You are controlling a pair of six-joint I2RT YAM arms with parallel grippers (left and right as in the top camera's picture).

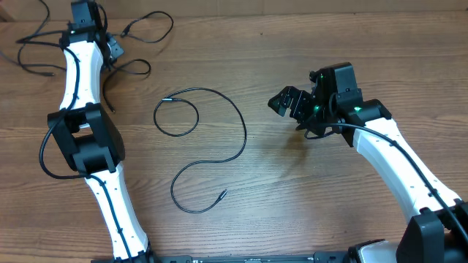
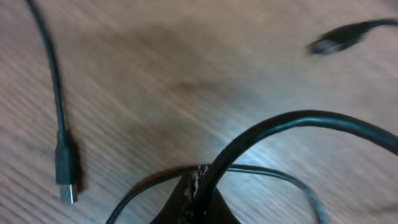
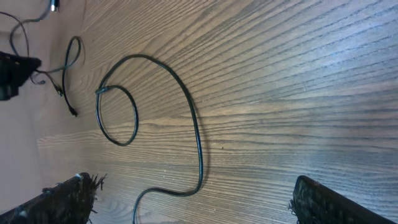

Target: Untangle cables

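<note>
the left gripper is pinching shut on a strand of the tangled cables at the far-left of the table; only its wrist view is showing that grip. the right gripper is hovering, jaws wide, just right of the loose cable, which is lying curled mid-table. overhead alone is showing both its ends.

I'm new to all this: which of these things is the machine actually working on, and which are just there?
Part of the job:
- tangled cables, one pinched in the shut left end effector
- separate cable lying mid-table
- right end effector, open and empty

Just there:
- thick wires on the arms
- wooden table
</note>
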